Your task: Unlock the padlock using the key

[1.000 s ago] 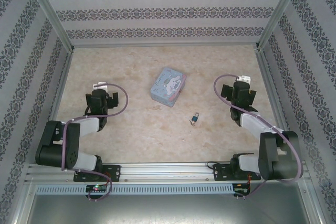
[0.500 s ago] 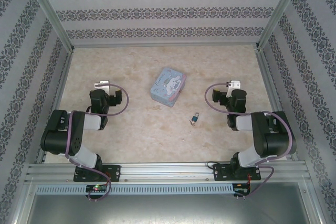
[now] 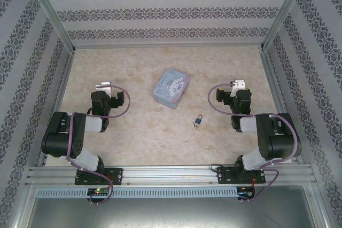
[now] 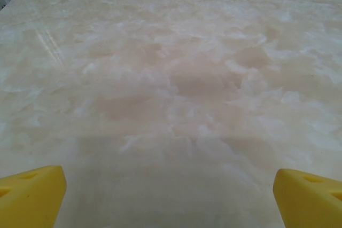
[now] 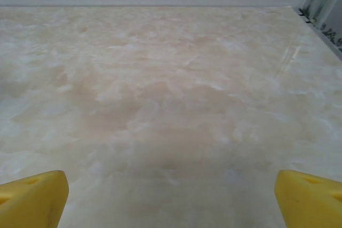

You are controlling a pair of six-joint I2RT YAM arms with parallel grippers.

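From above, the padlock (image 3: 198,120) is seen lying on the bench (image 3: 139,132), apart from the pale blue tin (image 3: 171,88), on its near right side. In the left wrist view, the left gripper (image 4: 171,198) is spread wide and empty over bare bench. In the right wrist view, the right gripper (image 5: 171,198) is likewise spread wide, with nothing grasped.

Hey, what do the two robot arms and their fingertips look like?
The left arm and right arm have chunky black joints and pale grey links. A purple cable loops along each. Their fingertips are yellow wedges.
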